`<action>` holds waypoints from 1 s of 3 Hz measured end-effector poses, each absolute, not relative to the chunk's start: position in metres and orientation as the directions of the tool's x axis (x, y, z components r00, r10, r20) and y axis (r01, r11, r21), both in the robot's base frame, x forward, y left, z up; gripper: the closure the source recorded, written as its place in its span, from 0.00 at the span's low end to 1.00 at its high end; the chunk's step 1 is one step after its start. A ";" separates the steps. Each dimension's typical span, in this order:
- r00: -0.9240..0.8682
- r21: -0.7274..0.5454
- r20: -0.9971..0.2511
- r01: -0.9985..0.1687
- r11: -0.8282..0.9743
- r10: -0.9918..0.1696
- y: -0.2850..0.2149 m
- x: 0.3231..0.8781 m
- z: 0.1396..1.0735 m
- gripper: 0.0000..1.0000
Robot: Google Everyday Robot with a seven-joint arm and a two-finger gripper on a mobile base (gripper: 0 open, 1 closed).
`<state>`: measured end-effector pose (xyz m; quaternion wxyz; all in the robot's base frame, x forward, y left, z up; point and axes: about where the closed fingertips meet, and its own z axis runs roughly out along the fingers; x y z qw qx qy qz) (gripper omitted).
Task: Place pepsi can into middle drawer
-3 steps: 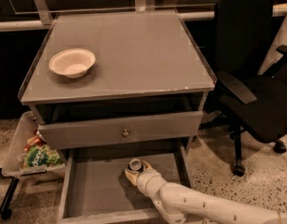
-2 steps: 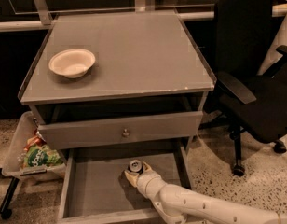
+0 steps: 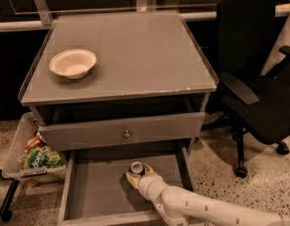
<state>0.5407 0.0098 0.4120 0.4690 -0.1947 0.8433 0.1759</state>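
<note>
My claw (image 3: 135, 177) is down inside the open middle drawer (image 3: 95, 192), opening around the upright pepsi can (image 3: 136, 166), toward 1 o'clock from the floor's centre. I cannot tell whether the can touches the floor. My arm (image 3: 206, 208) enters from 4 o'clock. A white bowl (image 3: 72, 63) sits at 9 o'clock on the tabletop (image 3: 135, 46).

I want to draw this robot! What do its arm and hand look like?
The arm is a fat, smooth, creamy-white tube with rounded joints and tiny dark dots along it. The gripper, down in the open middle drawer, is a yellowish tan colour. No cables show.
</note>
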 end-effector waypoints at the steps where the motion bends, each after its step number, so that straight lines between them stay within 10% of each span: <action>1: -0.484 0.114 -0.860 -0.493 0.862 -0.163 0.010 0.541 0.412 0.35; 3: -0.484 0.114 -0.860 -0.493 0.862 -0.163 0.010 0.541 0.412 0.00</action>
